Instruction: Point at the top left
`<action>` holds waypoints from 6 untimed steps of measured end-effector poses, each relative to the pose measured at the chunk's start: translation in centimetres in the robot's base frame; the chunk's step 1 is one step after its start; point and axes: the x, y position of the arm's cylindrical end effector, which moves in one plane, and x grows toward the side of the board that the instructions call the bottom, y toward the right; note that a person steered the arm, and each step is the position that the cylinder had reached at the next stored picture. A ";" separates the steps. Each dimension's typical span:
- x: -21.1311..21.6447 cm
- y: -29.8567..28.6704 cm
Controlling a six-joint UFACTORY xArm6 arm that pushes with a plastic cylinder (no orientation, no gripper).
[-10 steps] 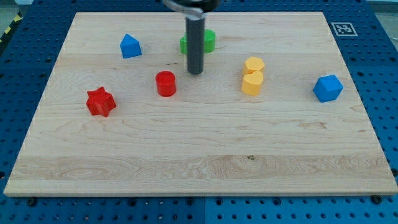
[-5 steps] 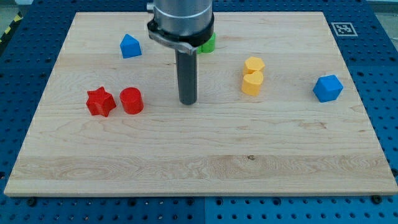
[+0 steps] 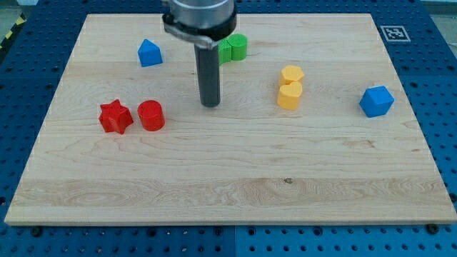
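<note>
While right of red cylinder, my tip

A wooden board lies on a blue perforated table. My tip rests near the board's middle, well apart from every block. At the view's left, a red star sits just beside a red cylinder. A blue house-shaped block lies toward the view's top left. A green block sits partly behind my rod. Two yellow blocks touch at the view's right, with a blue block farther right.
</note>
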 end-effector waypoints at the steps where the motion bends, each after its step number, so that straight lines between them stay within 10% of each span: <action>1: -0.3 -0.7; 4: -2.3 -18.3; 6: -11.7 -24.7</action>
